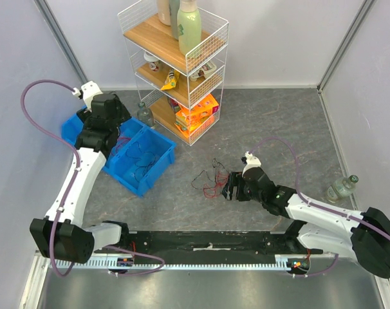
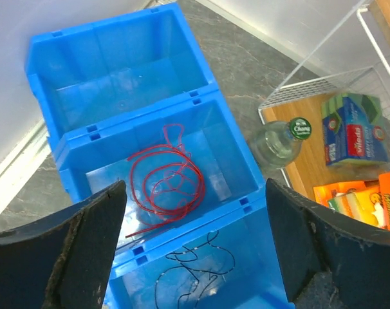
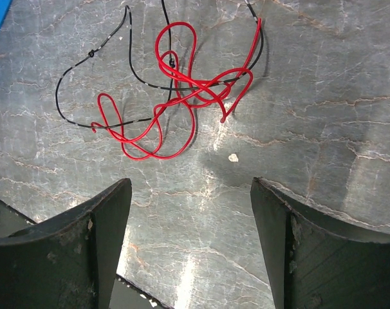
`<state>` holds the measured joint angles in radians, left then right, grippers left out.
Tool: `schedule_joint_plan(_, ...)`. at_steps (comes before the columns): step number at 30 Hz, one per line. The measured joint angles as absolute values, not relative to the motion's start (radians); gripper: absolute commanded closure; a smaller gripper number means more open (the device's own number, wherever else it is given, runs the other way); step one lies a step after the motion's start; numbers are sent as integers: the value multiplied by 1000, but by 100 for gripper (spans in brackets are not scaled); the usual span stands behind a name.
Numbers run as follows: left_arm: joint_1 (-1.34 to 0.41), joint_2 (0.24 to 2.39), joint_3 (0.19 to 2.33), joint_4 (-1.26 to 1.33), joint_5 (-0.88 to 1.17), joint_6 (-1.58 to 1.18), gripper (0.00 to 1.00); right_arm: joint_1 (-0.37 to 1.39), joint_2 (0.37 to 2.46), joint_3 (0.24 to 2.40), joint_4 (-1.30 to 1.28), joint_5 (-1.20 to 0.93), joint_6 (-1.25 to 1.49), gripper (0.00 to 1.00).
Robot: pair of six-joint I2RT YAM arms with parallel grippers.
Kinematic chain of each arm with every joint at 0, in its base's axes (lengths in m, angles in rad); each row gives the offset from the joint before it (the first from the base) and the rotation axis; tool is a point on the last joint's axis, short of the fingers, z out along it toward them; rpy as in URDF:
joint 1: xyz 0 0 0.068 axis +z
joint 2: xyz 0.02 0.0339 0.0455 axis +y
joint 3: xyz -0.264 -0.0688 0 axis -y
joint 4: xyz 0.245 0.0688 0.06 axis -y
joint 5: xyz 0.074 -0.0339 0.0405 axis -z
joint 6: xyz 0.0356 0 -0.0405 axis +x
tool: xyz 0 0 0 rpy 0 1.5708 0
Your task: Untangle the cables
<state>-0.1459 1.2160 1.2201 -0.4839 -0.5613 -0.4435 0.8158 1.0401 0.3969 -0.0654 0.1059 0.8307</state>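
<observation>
A tangle of thin red and black cables [image 1: 210,180] lies on the grey floor mat in the middle; in the right wrist view the red loops [image 3: 176,96] cross a black wire [image 3: 92,55]. My right gripper [image 1: 232,187] is open and empty just right of the tangle; in its wrist view it [image 3: 190,212] sits short of the wires. My left gripper [image 1: 110,116] is open and empty above the blue bin [image 1: 157,145]. In the left wrist view it [image 2: 195,225] hovers over a coiled red cable [image 2: 166,183] in the middle compartment and a black cable [image 2: 195,273] in the nearer one.
A white wire shelf [image 1: 182,71] with bottles and packets stands at the back. A clear bottle [image 1: 145,114] stands between bin and shelf, also in the left wrist view [image 2: 278,143]. Another bottle [image 1: 342,188] lies at the right wall. A black rail [image 1: 208,241] runs along the near edge.
</observation>
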Motion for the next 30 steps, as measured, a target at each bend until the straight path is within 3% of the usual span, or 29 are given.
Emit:
schedule_joint_plan(4,-145,1177,1189,-482,-473,-473,15,816,1049,397,-65,106,826,18)
schedule_joint_plan(8,-144,1075,1102,-450,-253,-506,28,816,1073,412,-73,106,812,18)
schedule_joint_plan(12,-173,1012,963,-352,55,-550,28,816,1105,449,-86,111,790,21)
schedule_joint_plan(15,-331,1014,857,-302,186,-561,29,814,1122,482,-96,119,766,26)
schedule_joint_plan(21,-732,1016,739,-216,213,-537,41,776,1134,513,-100,125,739,35)
schedule_joint_plan(30,-878,1249,715,-152,62,-477,30,754,1187,518,-74,39,747,35)
